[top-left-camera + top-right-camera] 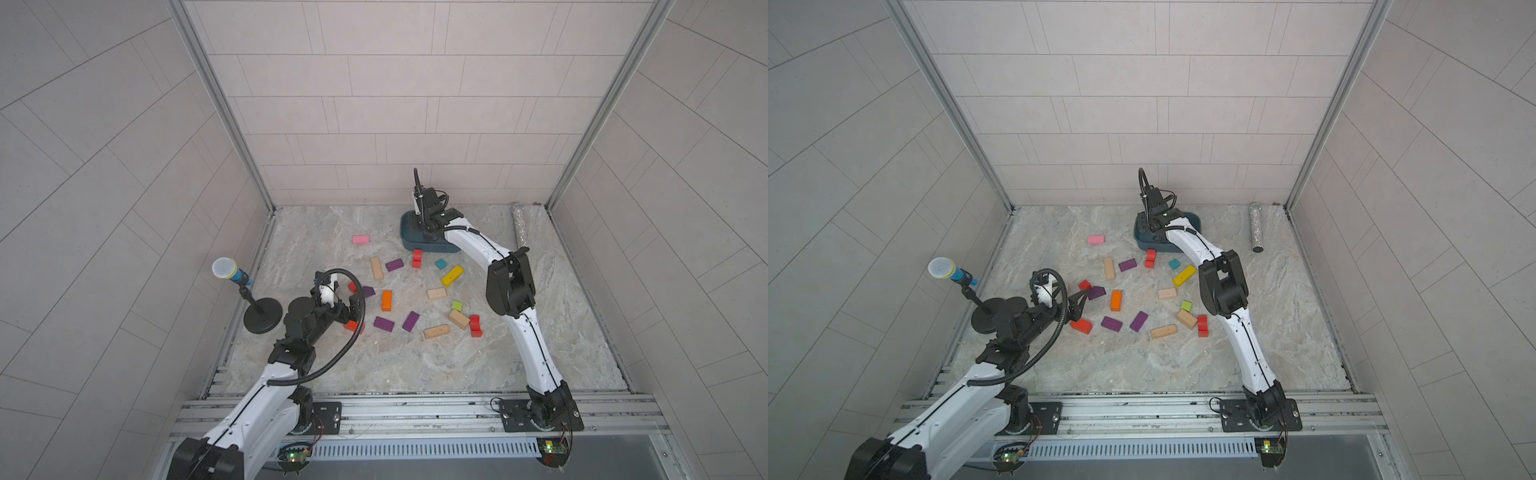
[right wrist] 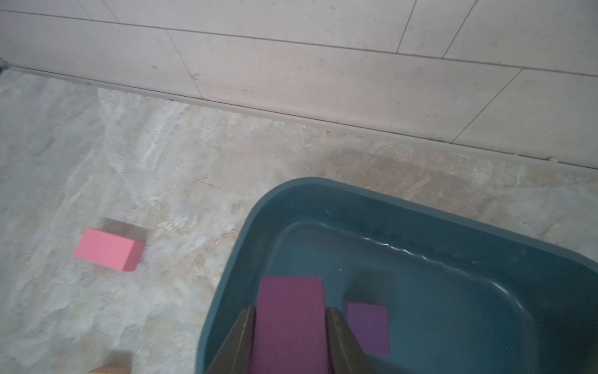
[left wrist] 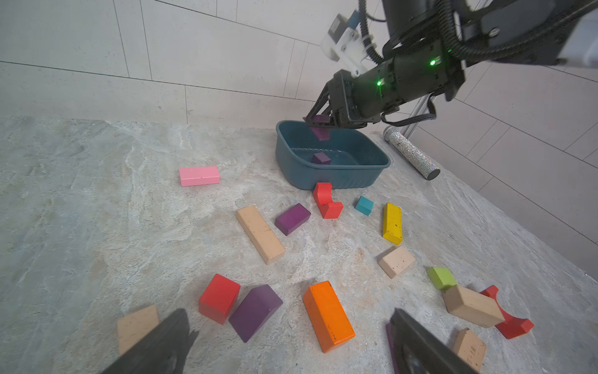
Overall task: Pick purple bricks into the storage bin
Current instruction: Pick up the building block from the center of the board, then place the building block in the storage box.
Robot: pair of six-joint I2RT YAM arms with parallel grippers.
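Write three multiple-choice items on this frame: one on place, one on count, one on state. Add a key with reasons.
1. Where is the right tool?
A) over the storage bin
B) over the pink block
C) beside the silver cylinder

2. Pieces lying loose on the bin's floor:
A) none
B) one
C) three

3. The right tool is:
A) open and empty
B) shut on a purple brick
C) shut on a red block

Key:
1 A, the left wrist view shows it above the bin's rim.
2 B, only one loose purple brick lies there.
3 B, its jaws press that brick from both sides.
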